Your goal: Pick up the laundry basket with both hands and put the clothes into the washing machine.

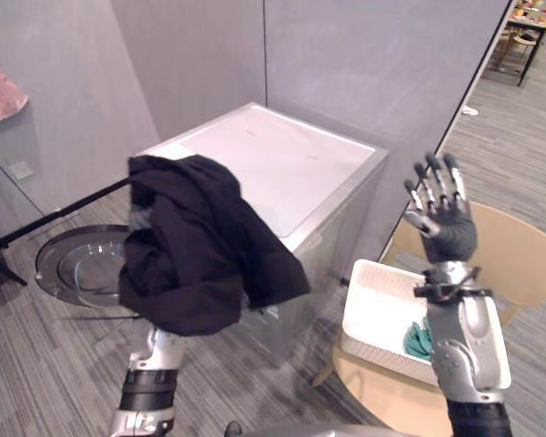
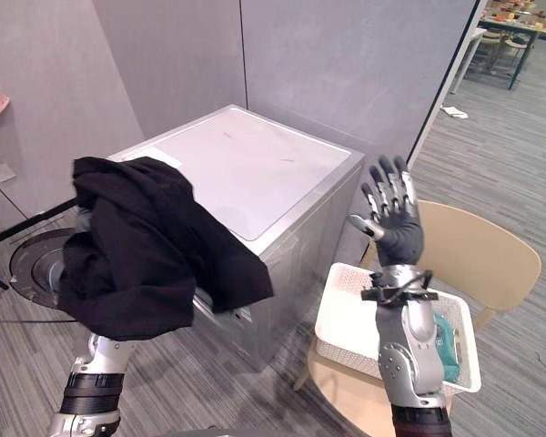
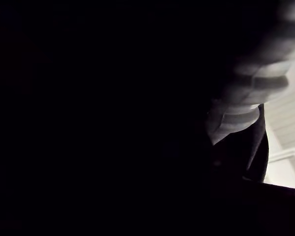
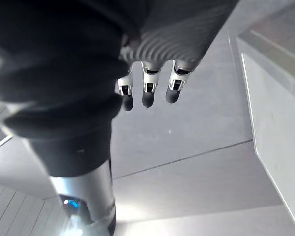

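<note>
Black crumpled garment (image 1: 196,246) drapes over the raised left hand (image 3: 253,86), whose grip I cannot tell, beside the silver washing machine (image 1: 282,173). White plastic laundry basket (image 1: 373,314) sits on a wooden chair (image 1: 519,264); right hand (image 1: 444,218) is spread open.

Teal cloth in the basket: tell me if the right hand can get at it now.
Probably yes: the right hand is open and empty above the white basket, where the teal cloth lies uncovered.

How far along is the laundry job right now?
Done: the basket sits on the chair and the washing machine door is open. In hand: a black garment hangs over the raised left arm; the right hand is open, empty. Left: load it, then the teal garment in the basket.
</note>
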{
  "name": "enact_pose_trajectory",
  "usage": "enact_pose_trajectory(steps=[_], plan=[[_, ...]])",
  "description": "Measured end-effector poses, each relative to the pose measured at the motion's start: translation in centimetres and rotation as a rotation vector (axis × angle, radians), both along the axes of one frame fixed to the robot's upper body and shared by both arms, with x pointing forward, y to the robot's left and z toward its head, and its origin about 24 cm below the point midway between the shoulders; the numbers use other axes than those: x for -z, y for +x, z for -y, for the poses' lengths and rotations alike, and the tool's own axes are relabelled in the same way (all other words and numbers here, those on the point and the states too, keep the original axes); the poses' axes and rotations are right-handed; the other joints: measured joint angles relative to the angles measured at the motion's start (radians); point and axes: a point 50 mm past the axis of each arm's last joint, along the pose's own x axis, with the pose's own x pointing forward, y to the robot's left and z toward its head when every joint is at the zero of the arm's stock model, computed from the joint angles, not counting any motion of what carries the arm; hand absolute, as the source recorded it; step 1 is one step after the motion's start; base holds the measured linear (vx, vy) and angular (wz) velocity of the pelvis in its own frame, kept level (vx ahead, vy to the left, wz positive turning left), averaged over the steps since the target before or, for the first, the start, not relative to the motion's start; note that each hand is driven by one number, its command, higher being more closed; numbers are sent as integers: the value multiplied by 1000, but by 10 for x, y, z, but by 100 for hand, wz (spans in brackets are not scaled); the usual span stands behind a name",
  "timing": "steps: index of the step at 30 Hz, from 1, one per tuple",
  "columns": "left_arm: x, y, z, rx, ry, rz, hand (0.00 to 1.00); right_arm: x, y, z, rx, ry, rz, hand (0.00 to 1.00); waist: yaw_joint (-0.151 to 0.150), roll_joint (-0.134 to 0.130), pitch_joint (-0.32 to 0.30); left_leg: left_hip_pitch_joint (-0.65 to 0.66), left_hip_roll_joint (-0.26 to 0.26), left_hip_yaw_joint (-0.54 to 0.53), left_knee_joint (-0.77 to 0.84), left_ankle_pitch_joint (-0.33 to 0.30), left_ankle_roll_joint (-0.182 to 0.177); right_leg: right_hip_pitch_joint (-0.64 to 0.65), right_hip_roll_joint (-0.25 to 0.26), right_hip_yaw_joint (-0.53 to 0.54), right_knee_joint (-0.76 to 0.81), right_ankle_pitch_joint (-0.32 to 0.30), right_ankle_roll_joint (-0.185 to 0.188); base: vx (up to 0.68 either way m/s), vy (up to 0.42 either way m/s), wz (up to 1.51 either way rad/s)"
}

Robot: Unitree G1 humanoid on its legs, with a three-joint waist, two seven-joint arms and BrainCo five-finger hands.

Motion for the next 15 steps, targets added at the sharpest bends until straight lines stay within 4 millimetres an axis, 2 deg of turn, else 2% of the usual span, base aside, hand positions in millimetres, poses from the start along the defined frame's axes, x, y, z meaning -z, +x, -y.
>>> enact_pose_trajectory(steps=[6, 10, 11, 15], plan=[[-2, -35, -33, -182, -42, 63, 100, 11, -20, 12, 88, 54, -24, 0, 3, 13, -19, 2, 1, 1, 0, -1, 0, 2, 0, -1, -1, 0, 0, 0, 0, 0], [0, -67, -50, -301, -87, 95, 100, 24, -39, 17, 155, 108, -74, 0, 5, 14, -20, 8, 0, 0, 0, -1, 1, 10, -2, -5, -1, 0, 0, -4, 0, 1], [4, -81, -56, -351, -95, 87, 100, 33, -47, 17, 178, 134, -112, 0, 5, 13, -21, 11, 0, -2, 0, -2, 1, 16, -4, -9, -3, 0, 1, -9, -1, 5], [17, -107, -55, -401, -99, 14, 100, 51, -67, 21, 251, 168, -197, 0, 7, 11, -22, 14, 0, -9, 0, -5, 5, 34, -7, -31, -10, -1, 1, -17, 0, 14]])
